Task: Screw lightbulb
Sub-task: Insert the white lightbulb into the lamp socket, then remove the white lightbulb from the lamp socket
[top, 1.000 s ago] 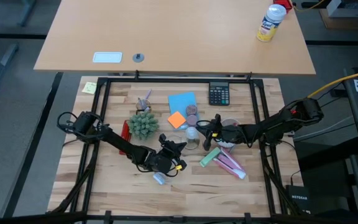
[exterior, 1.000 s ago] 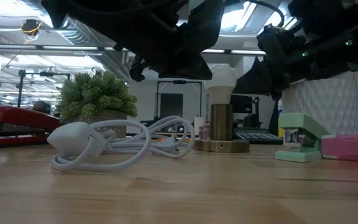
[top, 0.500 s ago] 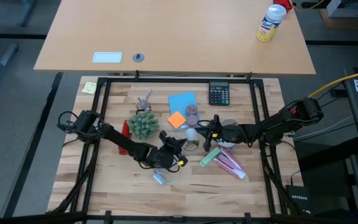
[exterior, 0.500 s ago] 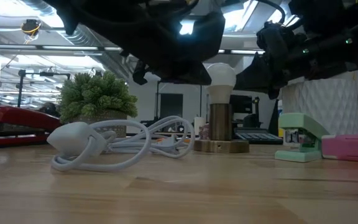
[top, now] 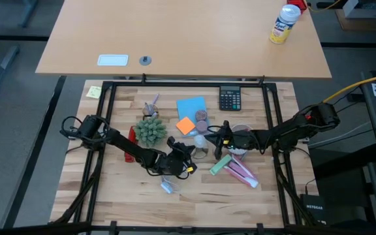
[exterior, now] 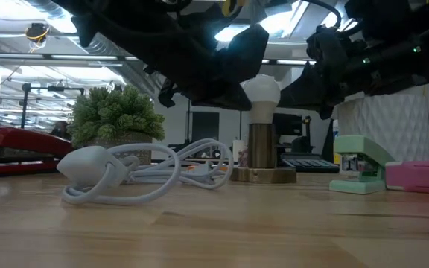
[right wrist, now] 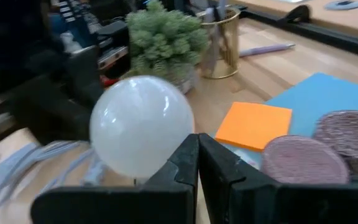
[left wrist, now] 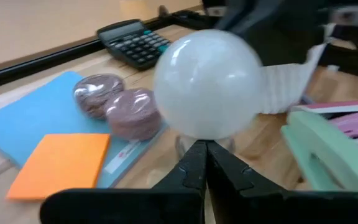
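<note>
The lightbulb [top: 201,140], a frosted white globe, stands on a brass holder [exterior: 263,152] with a round wooden foot at the table's middle. In the low view the lightbulb [exterior: 261,89] leans a little. My left gripper [top: 189,150] comes at it from the near left, shut, its tips [left wrist: 202,146] just under the globe [left wrist: 207,84]. My right gripper [top: 211,137] comes from the right, also shut, its tips [right wrist: 196,140] at the globe's lower side [right wrist: 142,124]. The bulb's screw base is hidden. My left gripper has its shut fingertips [left wrist: 194,155] against the underside of the globe [left wrist: 197,134], coming nearly level from the near left. The bulb stays in the holder, leaning slightly. My right gripper has its shut fingertips [right wrist: 188,149] beside the globe's lower side [right wrist: 176,149], coming nearly level from the right. I cannot tell whether it touches.
A white looped cord [exterior: 118,167] lies near the front. A plant [top: 150,130] and a red stapler [top: 131,138] stand left of the bulb. A white cup [top: 240,140], a green stapler [top: 220,164] and pink items [top: 243,173] are to the right. A calculator [top: 230,98] and a blue notebook [top: 191,106] lie behind.
My left gripper has gone a little toward the far edge, up to the bulb, staying shut. The globe stood upright before and now leans slightly in its holder. My right gripper has kept its place.
</note>
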You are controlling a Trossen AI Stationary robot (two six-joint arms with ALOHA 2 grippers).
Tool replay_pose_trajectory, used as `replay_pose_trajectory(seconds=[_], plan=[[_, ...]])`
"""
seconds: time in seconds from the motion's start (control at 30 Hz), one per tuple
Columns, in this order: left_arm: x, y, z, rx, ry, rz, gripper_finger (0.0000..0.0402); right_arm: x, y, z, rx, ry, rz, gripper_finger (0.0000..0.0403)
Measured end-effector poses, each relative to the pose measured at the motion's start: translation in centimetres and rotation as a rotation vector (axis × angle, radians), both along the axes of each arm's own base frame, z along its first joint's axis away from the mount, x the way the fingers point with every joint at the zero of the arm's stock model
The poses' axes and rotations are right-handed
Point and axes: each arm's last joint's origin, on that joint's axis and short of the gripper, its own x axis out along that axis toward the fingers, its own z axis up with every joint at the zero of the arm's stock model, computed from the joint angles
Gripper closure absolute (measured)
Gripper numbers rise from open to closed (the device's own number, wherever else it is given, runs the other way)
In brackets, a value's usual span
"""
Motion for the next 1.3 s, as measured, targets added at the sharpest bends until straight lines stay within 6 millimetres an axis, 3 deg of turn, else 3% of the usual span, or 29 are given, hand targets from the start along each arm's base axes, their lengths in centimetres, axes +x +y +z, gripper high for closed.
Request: replay_pose_trajectory(seconds=[0.3, 0.6, 0.93, 1.03, 1.3], plan=[[-0.6, 0.5, -0.8, -0.033, 0.014, 0.101, 0.04, 0.0, 0.7, 0.0, 0.06, 0.009, 0.195, 0.0386], [-1.0, 0.1, -0.8, 0.024, 0.009, 0.153, 0.04, 0.0, 0.8, 0.0, 0.105, 0.007, 0.231, 0.0386], [-2.5, -2.1, 2.5, 0.138, -0.05, 0.192, 0.04, 0.2, 1.9, 2.3, 0.256, -0.202, 0.332, 0.0386], [-2.6, -2.0, 3.2, 0.162, -0.036, 0.184, 0.04, 0.0, 2.9, 2.5, 0.246, -0.228, 0.31, 0.0386], [-1.9, -0.2, 2.8, 0.12, 0.049, 0.101, 0.04, -0.9, 5.1, 1.6, 0.163, -0.164, 0.107, 0.0386]])
